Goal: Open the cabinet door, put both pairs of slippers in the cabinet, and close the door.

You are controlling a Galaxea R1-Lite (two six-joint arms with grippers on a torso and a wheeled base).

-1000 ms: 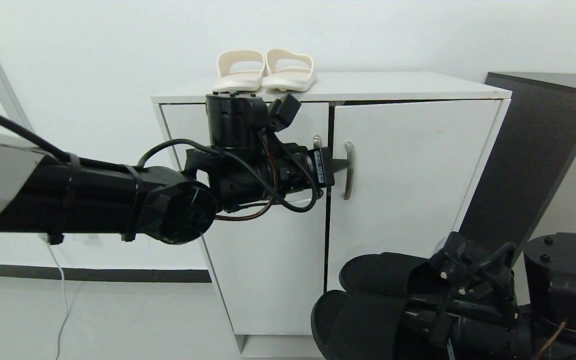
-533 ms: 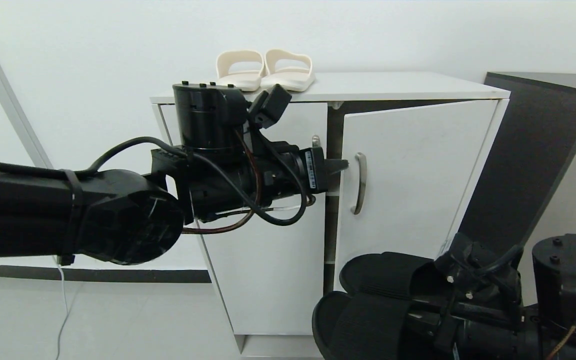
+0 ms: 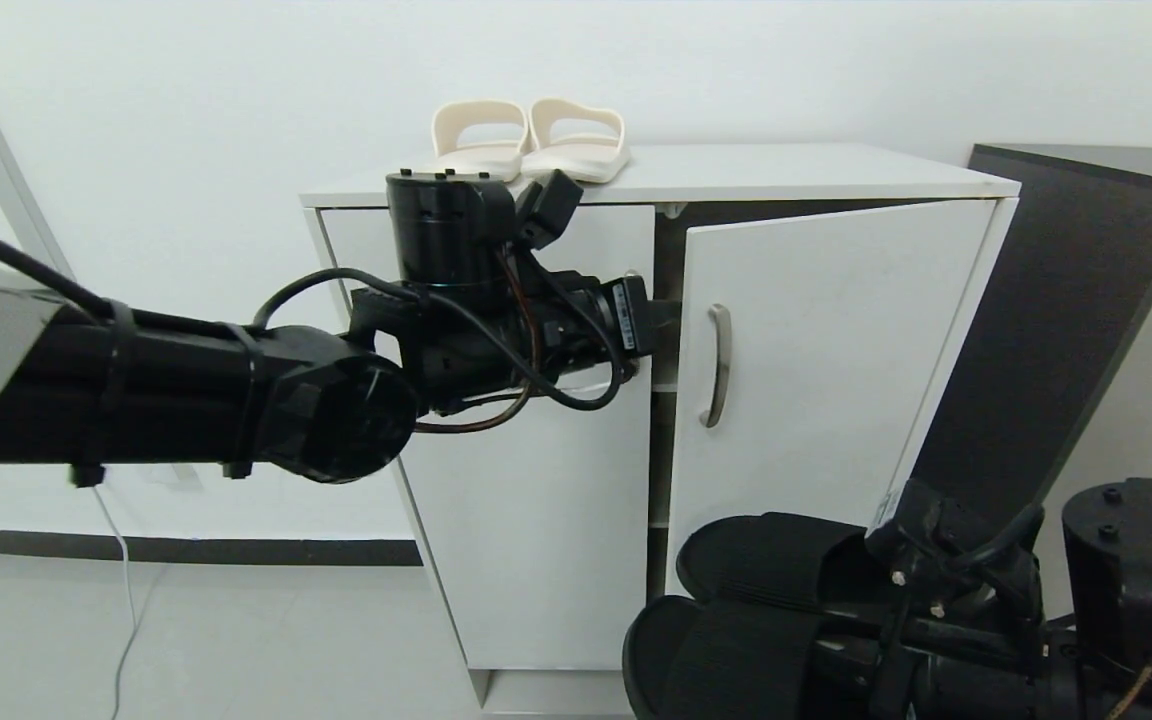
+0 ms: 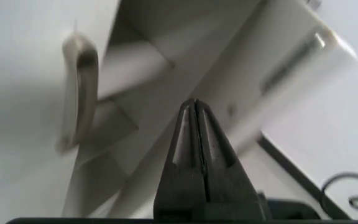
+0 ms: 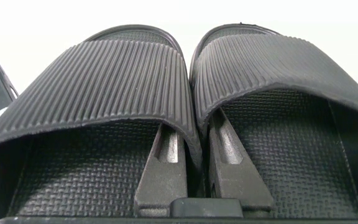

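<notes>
The right cabinet door (image 3: 816, 380) is only ajar. My left fingers (image 4: 184, 143), pressed together, sit in the gap at its free edge. My right fingers (image 5: 163, 165) clamp the black slippers (image 3: 736, 600) low before the cabinet (image 3: 536, 520). The cream slippers (image 3: 531, 140) lie on its top. I judge that stowing both pairs and closing the door are yet to do.
</notes>
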